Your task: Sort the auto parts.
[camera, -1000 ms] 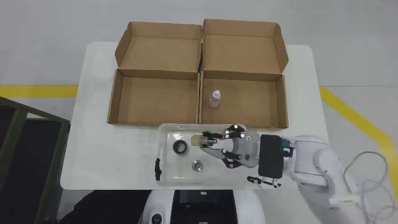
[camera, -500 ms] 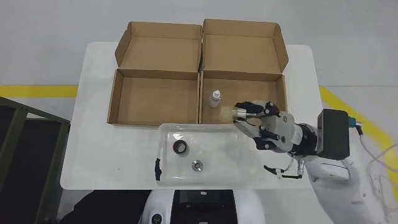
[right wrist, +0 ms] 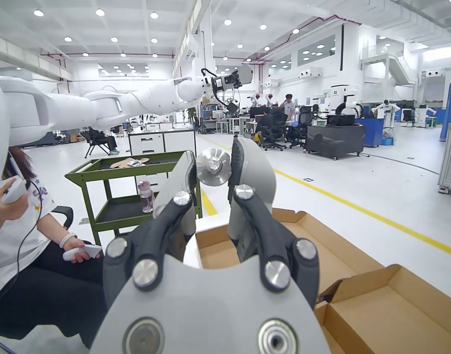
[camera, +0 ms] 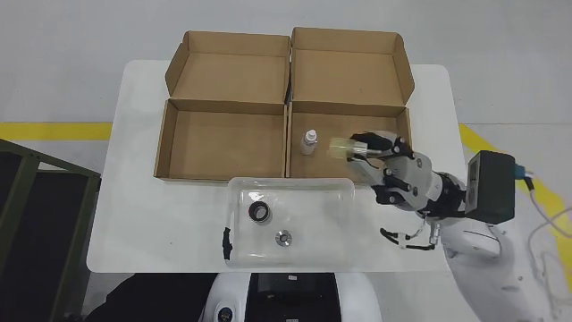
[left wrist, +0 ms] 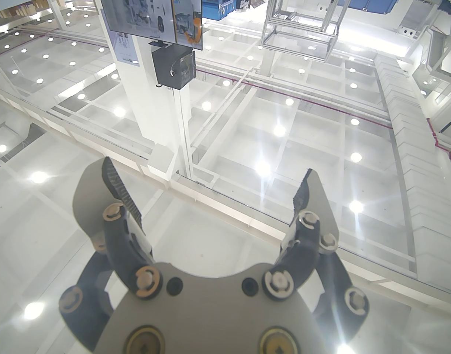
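Transfer step judged under way: the cylindrical part [camera: 340, 148] is clamped between the closed-in jaws of the right gripper [camera: 359, 148], above the near right box [camera: 366, 125]. The left gripper [left wrist: 209, 171] is spread wide, nothing held. Next, lowering into the box and release are called for.

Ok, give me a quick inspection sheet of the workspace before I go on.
Surface: white table, carrying two boxes and a tray.
Job's things: left cardboard box with nothing seen inside; right cardboard box with a small white bottle; clear tray with a dark ring and a small metal disc.
Clutter: small black piece at the tray's left edge, kind unclear.
Grippers: right gripper shut on a pale cylindrical part, apparently over the right cardboard box; left gripper open, facing the ceiling.
Cables: thin black cable looped by the right wrist.
Surroundings: green cart, yellow floor line.
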Robot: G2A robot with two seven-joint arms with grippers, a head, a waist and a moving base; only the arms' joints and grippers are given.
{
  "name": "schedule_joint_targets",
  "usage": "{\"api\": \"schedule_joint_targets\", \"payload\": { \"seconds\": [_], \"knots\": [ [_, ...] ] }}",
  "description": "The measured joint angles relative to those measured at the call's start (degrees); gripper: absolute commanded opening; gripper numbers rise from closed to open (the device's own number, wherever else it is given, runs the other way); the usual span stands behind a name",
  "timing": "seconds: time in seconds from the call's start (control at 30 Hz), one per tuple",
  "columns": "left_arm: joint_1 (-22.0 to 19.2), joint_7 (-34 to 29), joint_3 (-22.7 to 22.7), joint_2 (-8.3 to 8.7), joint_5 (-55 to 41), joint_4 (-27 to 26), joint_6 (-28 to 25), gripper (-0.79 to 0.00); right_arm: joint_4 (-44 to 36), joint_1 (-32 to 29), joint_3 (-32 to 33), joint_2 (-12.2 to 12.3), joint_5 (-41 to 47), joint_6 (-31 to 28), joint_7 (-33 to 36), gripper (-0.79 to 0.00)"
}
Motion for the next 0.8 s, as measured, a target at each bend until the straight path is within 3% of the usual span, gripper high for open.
{"api": "schedule_joint_targets", "payload": {
  "seconds": [0.8],
  "knots": [
    [0.0,0.0,0.0,0.00,0.0,0.0,0.0,0.000,6.0,2.5,-4.9,-0.2,-12.2,2.6,9.4,-0.785]
  ]
}}
